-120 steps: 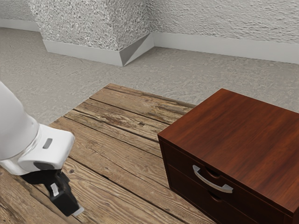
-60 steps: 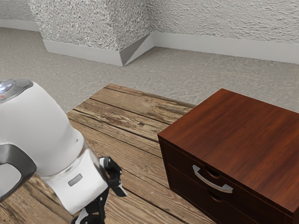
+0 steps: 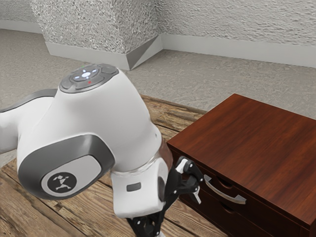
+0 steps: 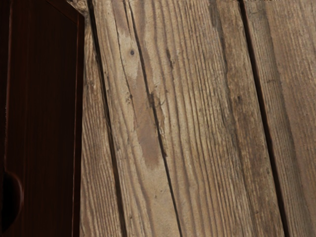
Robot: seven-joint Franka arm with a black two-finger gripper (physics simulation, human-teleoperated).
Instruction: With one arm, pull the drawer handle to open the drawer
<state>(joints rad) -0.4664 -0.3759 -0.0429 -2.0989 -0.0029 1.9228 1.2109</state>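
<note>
The white arm [image 3: 98, 148] bulks across the exterior view's left and middle and hides much of the plank desk [image 3: 163, 116]. One jaw shows whole to the right of its wrist and only the other reaches the lower edge of the picture; they are open, wide apart. One of the black jaws overlaps the left front corner of the cabinet [image 3: 256, 143]; whether it touches the wood cannot be made out.

The dark red-brown cabinet stands on the desk at the exterior view's right, its back close to the desk's far edge and its right part cut off. The upper drawer [image 3: 222, 183] lies flush with the cabinet front. Its curved silver handle [image 3: 224, 192] sits to the exterior view's right of the wrist and the jaws, apart from them with nothing gripping it.

In the wrist view, the desk planks [image 4: 197, 123] lie under the hand, with the cabinet's dark front [image 4: 39, 108] just beside them and a rounded hollow [image 4: 10, 202] partly cut off.
</note>
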